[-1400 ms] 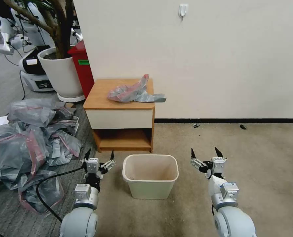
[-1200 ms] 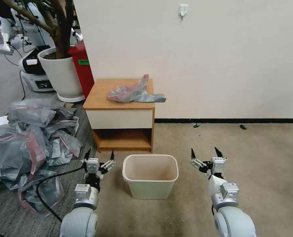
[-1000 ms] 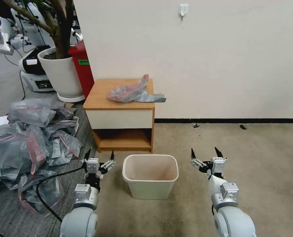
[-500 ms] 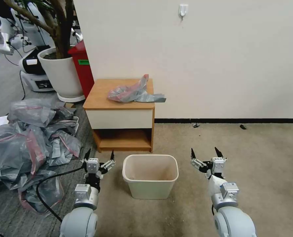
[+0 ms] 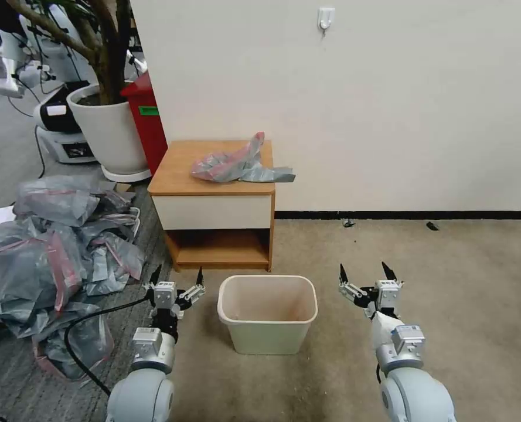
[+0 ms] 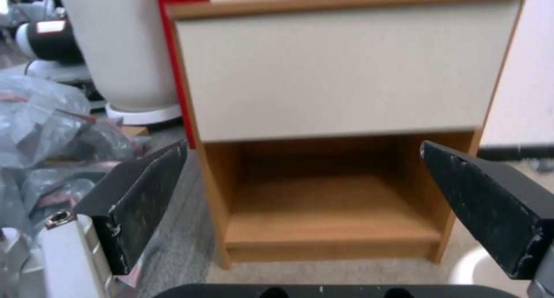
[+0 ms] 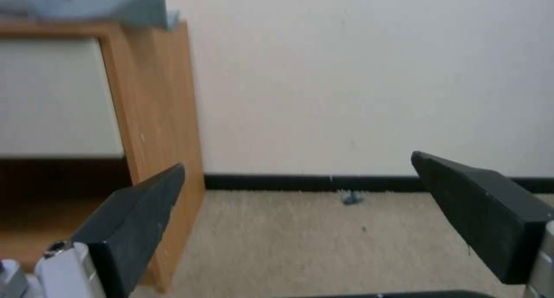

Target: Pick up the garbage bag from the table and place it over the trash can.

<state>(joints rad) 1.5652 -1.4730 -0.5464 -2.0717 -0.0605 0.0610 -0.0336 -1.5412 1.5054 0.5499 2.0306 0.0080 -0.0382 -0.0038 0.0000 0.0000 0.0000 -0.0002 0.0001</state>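
Note:
The garbage bag (image 5: 239, 162), crumpled grey plastic with a pink-red band, lies on the right half of the table (image 5: 178, 170), one end hanging over its right edge (image 7: 138, 10). On the carpet in front of the table stands the cream-white trash can (image 5: 267, 313), upright with nothing in it. My left gripper (image 5: 177, 275) hovers low just left of the can, open with nothing in it, facing the table's drawer front (image 6: 340, 68). Right of the can, my right gripper (image 5: 364, 271) is also open and holds nothing, facing the wall beside the table (image 7: 156, 116).
A heap of grey-and-pink bags (image 5: 49, 246) covers the floor at the left, with a black cable (image 5: 78, 328) beside my left arm. A white plant pot (image 5: 111, 132) and red box (image 5: 149, 120) stand behind the table. Open carpet (image 5: 448, 264) lies to the right.

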